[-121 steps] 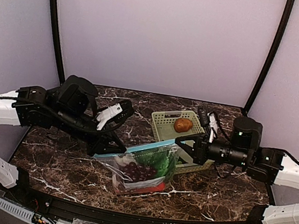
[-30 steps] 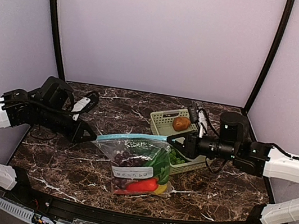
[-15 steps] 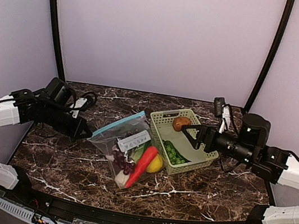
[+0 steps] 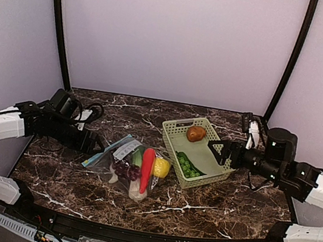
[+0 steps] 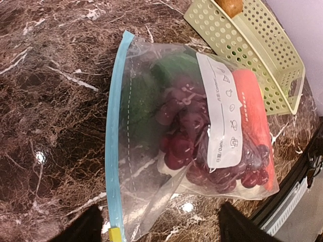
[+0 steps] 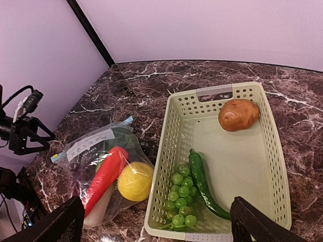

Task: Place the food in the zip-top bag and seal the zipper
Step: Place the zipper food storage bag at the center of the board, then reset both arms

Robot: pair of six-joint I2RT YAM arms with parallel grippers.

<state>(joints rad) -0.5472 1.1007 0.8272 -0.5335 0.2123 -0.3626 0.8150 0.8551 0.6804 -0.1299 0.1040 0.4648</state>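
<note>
Basket w/ potato, green grapes, green pepper; bag beside it w/ red pepper, lemon.

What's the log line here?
bag lying on table, unheld | left tool open, beside bag | right tool open, by basket | potato, green grapes, green pepper in basket

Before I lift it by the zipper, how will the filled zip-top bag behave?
Probably floppy: the zip-top bag is thin wrinkled film, so it should sag below the zipper. The grapes and red pepper would likely slump toward the bottom.
</note>
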